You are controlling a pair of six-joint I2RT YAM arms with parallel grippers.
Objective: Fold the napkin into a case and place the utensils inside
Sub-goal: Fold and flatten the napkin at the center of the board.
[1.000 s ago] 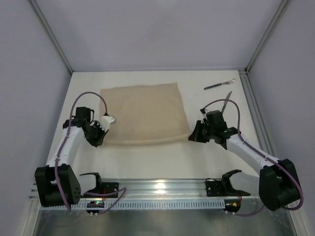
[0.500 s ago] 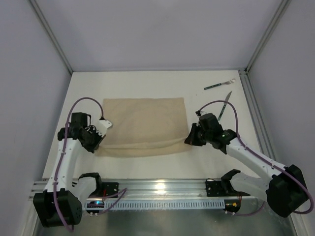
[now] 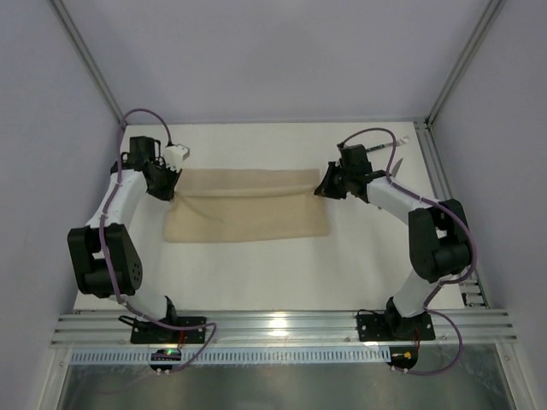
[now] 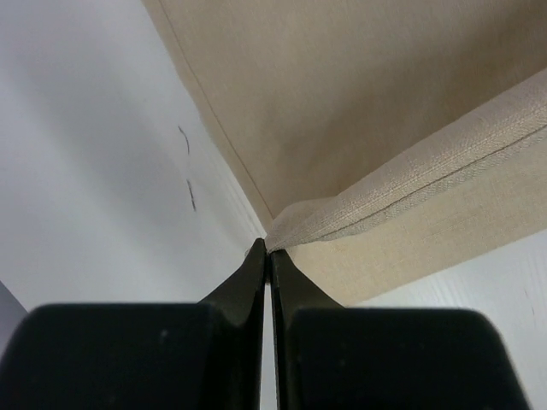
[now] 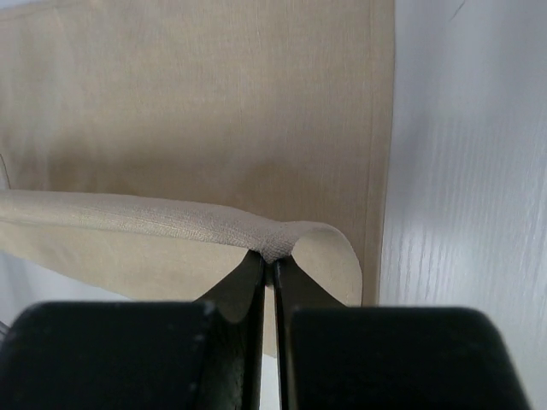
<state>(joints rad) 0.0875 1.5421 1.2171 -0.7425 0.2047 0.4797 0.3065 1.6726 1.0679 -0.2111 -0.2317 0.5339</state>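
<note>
**Napkin (image 3: 248, 213) doubled over, a corner pinched at each end**

From my station the napkin reads as a wide beige band lying across the middle of the desk (image 3: 256, 278). Its long sides run parallel to the far edge, and it sits a little nearer that edge than the near one.

At the band's far left corner I have the left end effector (image 3: 168, 185). Its wrist camera shows the two dark fingers pressed together with only a sliver between them, and the hemmed corner of the upper layer is nipped right at their tips. The stitched hem runs away from that grip to the right. It is raised off the lower layer, which spreads out beneath it.

Between the two arms the upper layer covers the near part of the band. A soft crease runs lengthwise through the cloth, and the far strip lies flat on the desk.

At the far right corner the right end effector (image 3: 327, 188) is likewise clamped shut on cloth. Its wrist view shows the upper layer's edge curling up and over into the fingertips. The lower layer lies smooth underneath, its right hem straight against the white desk.
</note>
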